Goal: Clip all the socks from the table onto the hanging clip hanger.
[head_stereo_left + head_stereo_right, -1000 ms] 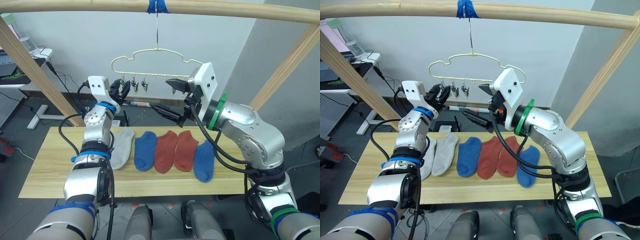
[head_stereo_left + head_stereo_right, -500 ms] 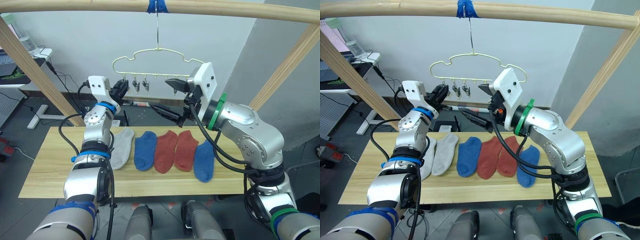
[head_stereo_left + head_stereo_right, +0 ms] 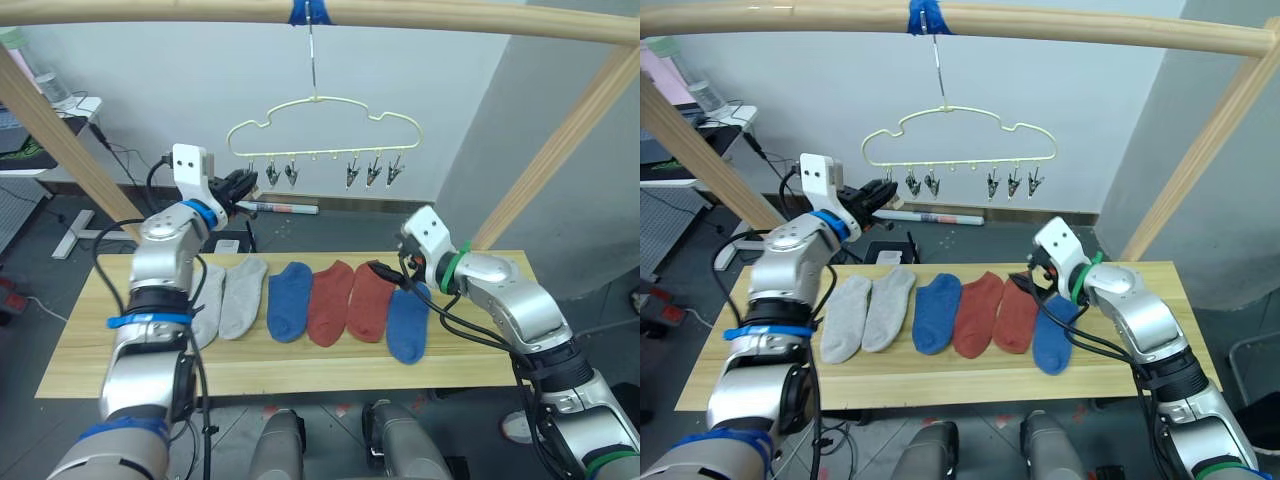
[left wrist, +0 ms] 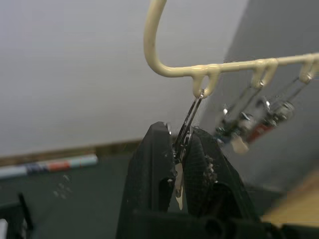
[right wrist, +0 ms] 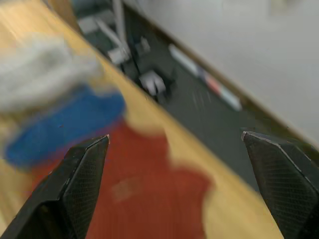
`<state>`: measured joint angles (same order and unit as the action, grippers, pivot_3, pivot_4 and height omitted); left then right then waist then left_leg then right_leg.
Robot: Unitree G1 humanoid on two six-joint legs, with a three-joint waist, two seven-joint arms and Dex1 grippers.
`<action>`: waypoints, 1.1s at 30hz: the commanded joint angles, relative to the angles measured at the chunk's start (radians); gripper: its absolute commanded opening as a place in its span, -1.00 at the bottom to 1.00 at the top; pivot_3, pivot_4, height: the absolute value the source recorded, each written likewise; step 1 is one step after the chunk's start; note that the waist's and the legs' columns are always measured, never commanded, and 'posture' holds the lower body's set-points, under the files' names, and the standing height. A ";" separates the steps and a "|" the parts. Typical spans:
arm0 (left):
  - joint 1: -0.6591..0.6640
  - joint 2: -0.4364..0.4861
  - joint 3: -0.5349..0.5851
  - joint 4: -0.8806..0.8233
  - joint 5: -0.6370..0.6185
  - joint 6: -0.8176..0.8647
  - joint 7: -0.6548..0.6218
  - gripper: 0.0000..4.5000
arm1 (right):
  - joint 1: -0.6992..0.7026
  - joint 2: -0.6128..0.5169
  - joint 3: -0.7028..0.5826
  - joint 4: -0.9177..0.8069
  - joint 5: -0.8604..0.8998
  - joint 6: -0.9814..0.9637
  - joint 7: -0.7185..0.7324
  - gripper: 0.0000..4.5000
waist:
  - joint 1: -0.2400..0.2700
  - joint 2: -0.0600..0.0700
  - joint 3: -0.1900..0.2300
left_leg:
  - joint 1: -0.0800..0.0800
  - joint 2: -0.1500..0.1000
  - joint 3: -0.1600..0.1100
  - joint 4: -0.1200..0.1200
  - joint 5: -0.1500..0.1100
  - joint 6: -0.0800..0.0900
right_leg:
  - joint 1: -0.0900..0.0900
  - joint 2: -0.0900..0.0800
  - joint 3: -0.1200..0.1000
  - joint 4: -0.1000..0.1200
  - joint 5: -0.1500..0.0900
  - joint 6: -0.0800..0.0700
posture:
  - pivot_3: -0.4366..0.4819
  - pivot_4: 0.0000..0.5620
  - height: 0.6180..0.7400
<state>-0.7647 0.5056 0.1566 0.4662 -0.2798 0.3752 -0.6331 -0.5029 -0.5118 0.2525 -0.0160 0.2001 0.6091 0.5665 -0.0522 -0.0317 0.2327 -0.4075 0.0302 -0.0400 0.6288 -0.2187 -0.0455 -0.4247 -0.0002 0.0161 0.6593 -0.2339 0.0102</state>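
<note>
Six socks lie in a row on the wooden table (image 3: 90, 350): two grey (image 3: 205, 305) (image 3: 242, 295), a blue one (image 3: 290, 298), two rust red (image 3: 330, 300) (image 3: 370, 300), and a blue one (image 3: 408, 322). The pale-yellow clip hanger (image 3: 320, 118) hangs from the top rail, with no sock on it. My left gripper (image 4: 180, 149) is shut on the hanger's leftmost clip (image 4: 192, 112). My right gripper (image 3: 385, 272) is low at the table's far edge, open, some way above the cuff end of the right red sock (image 5: 149, 199).
A thick wooden rail (image 3: 450, 15) spans the top, with slanted wooden posts at left (image 3: 50, 130) and right (image 3: 560, 150). Several free clips (image 3: 375, 170) dangle from the hanger. A pen-like stick (image 3: 280, 208) lies on the floor behind the table.
My right arm has dropped from beside the hanger down toward the table at the right red sock. My left gripper still holds the leftmost clip.
</note>
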 commanded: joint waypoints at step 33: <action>-0.084 0.050 0.260 -0.218 -0.464 0.978 0.024 -0.90 | -0.089 0.089 0.054 0.628 -0.285 -0.337 0.155 0.11 | -0.004 0.001 0.007 | 0.005 0.000 0.001 0.000 0.000 -0.001 | 0.002 0.000 0.002 0.003 -0.001 0.000 | -0.08 -0.17 1.00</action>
<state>-0.8278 0.5516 0.3862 0.2606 -0.7128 1.3473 -0.6177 -0.6022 -0.4147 0.3116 0.6463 -0.0774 0.2851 0.7087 -0.0567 -0.0311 0.2393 -0.4026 0.0300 -0.0386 0.6289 -0.2184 -0.0464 -0.4224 -0.0004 0.0182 0.6626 -0.2346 0.0106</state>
